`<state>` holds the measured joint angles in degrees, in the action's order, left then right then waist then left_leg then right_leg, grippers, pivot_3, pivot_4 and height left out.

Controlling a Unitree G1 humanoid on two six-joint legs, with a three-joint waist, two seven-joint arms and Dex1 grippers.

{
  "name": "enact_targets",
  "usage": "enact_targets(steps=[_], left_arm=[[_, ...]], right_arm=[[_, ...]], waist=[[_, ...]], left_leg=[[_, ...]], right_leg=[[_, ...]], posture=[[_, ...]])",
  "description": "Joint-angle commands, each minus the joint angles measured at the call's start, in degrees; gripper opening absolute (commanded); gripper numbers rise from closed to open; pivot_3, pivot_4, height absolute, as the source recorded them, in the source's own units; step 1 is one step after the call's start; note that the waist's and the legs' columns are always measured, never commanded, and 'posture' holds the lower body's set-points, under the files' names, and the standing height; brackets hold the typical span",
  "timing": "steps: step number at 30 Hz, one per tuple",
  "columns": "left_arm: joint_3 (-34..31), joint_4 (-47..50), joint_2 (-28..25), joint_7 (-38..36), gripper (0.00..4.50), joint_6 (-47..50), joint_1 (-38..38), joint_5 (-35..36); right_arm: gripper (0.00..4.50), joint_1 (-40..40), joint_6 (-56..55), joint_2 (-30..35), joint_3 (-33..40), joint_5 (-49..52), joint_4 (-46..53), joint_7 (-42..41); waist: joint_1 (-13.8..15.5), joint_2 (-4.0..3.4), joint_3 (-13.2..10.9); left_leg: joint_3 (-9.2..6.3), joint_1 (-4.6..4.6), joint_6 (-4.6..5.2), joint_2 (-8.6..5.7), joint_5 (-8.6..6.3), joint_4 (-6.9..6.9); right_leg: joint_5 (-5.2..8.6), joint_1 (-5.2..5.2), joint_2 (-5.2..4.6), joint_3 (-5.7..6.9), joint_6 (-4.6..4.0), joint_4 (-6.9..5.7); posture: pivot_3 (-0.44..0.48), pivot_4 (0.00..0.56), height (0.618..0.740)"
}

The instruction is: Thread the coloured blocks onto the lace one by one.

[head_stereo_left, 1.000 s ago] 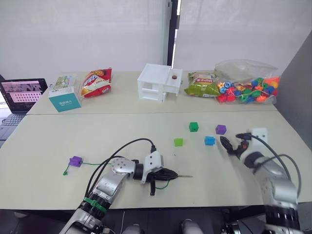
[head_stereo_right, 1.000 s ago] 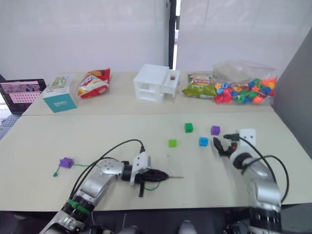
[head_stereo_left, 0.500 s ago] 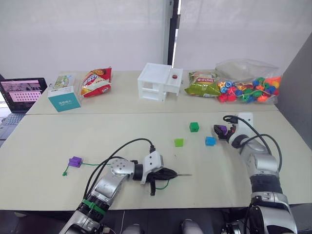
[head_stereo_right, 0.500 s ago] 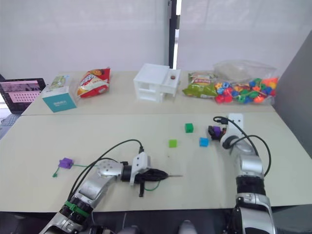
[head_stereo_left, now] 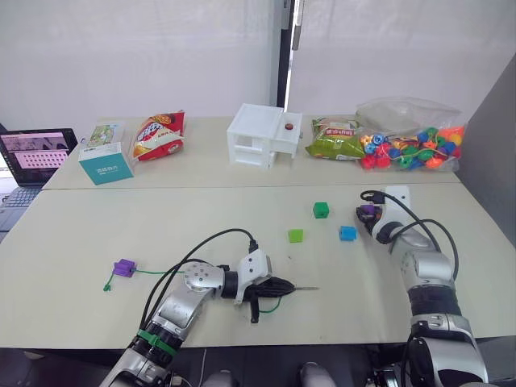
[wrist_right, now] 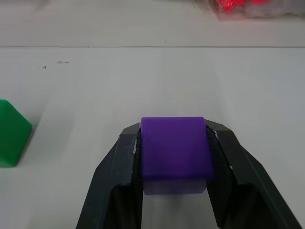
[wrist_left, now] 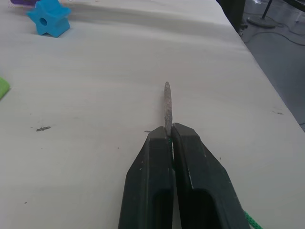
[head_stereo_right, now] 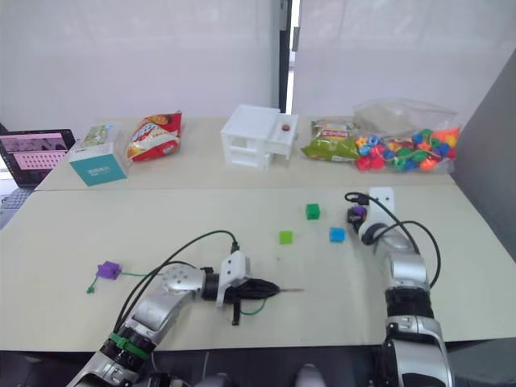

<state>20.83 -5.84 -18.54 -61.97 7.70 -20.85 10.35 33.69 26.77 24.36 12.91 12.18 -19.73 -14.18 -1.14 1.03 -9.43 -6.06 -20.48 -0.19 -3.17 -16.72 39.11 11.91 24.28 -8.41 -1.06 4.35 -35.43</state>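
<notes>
Purple plastic fills the grasp of the right gripper (wrist_right: 174, 157), whose two black fingers (wrist_right: 116, 181) pinch a purple block (wrist_right: 174, 153) from either side, just above the pale worktop (head_stereo_left: 201, 226) near its right edge. A blue block (head_stereo_left: 347, 233), a dark green block (head_stereo_left: 321, 210) and a light green block (head_stereo_left: 295, 235) lie loose on the worktop to the left of that gripper, each apart from the others. Nearer the front edge, the left gripper (wrist_left: 169, 136) rests low on the surface, its fingers (wrist_left: 147, 176) pressed together on the green lace (head_stereo_left: 157, 271), with the stiff grey tip (wrist_left: 167, 107) jutting out beyond them. The lace trails back leftward to a second purple block (head_stereo_left: 124, 267), already strung near the knotted end. Along the far side stand a white drawer unit (head_stereo_left: 264, 135), snack packets (head_stereo_left: 160, 135) and a clear bag of mixed beads (head_stereo_left: 407, 145).
</notes>
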Motion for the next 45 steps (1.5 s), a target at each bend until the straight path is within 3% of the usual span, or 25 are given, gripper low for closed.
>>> enact_targets(steps=[1,9,15,21,29,31,34,38,42,45], left_arm=[[-0.22,0.09,0.52,-0.23,0.00,-1.12,-0.94,0.26],[-1.29,-4.09,2.96,1.81,0.00,-6.82,-3.72,-0.99],[-1.78,-4.97,3.22,0.53,0.00,-7.54,-4.17,-0.21],[-1.01,-5.18,2.95,-0.88,0.00,-6.82,-3.88,-0.64],[-1.24,-2.72,0.47,-2.48,0.00,-5.80,-1.72,-0.24],[-1.29,-2.40,0.09,-2.45,0.00,-5.52,-1.37,-0.22],[-1.08,-1.99,-0.13,-2.86,0.00,-4.54,-0.95,0.21],[-0.81,-2.63,0.75,-2.22,0.00,-4.52,-1.82,-0.44],[-1.26,-2.29,1.57,-1.33,0.00,-4.33,-2.13,-0.41],[-1.32,-2.27,1.75,-0.98,0.00,-4.40,-2.04,-0.55]], right_arm=[[1.17,-0.69,3.31,2.01,2.73,2.30,10.47,-0.01],[1.17,-12.96,18.57,1.98,5.24,13.33,41.50,-2.30],[1.17,-29.46,24.41,-6.29,4.14,17.79,58.66,3.81],[1.17,-41.50,20.48,-13.62,-4.66,12.72,60.10,8.22],[1.17,-44.17,19.14,-16.92,-5.65,11.89,60.06,10.58],[2.24,-44.00,20.75,-18.60,-4.22,15.66,60.54,10.27],[3.27,-41.68,24.72,-19.26,0.10,24.39,62.24,9.17],[4.49,-35.05,32.22,-12.09,10.69,37.14,62.06,9.92],[4.49,-28.82,37.63,1.57,16.63,44.56,56.54,5.65],[4.49,-25.73,36.80,12.72,12.17,43.29,54.32,-4.04]], waist=[[0.09,0.00,0.00],[0.46,0.01,0.00],[0.46,-0.01,0.01],[0.16,-0.02,0.01],[0.28,-0.02,0.02],[0.36,-0.02,0.02],[0.33,-0.02,0.01],[0.35,-0.02,0.01],[0.48,-0.02,0.01],[0.33,-0.08,-0.01]], left_leg=[[0.00,0.00,0.00,0.00,0.00,-0.01],[-0.02,-0.01,0.02,0.01,-0.01,-0.07],[-0.07,-0.03,0.03,0.02,-0.02,-0.13],[0.01,0.00,0.02,0.00,-0.01,-0.14],[-0.01,0.11,0.01,0.01,0.00,-0.15],[-0.01,0.11,0.01,0.01,0.00,-0.15],[-0.02,0.10,0.01,0.02,0.00,-0.16],[-0.03,0.11,0.01,0.02,0.00,-0.16],[-0.03,0.08,0.02,-0.01,0.00,-0.15],[-0.04,0.10,0.04,0.09,-0.01,-0.20]], right_leg=[[0.00,0.00,0.00,0.00,0.00,0.01],[0.00,-0.03,0.00,0.03,0.00,0.14],[0.00,-0.05,0.00,0.08,0.01,0.22],[0.01,-0.03,0.00,0.03,0.02,0.25],[0.01,-0.13,0.01,0.03,0.03,0.28],[0.01,-0.13,0.01,0.03,0.03,0.28],[0.01,-0.12,0.01,0.02,0.03,0.29],[0.01,-0.14,0.01,0.02,0.03,0.30],[0.01,-0.19,0.01,0.03,0.03,0.34],[0.01,-0.22,0.08,0.10,0.02,0.31]], posture=[[0.000,0.150,0.740],[0.000,0.150,0.740],[0.000,0.150,0.740],[0.000,0.150,0.740],[0.000,0.150,0.740],[0.000,0.150,0.740],[0.000,0.150,0.740],[0.000,0.150,0.740],[0.000,0.150,0.740],[0.000,0.150,0.740]])
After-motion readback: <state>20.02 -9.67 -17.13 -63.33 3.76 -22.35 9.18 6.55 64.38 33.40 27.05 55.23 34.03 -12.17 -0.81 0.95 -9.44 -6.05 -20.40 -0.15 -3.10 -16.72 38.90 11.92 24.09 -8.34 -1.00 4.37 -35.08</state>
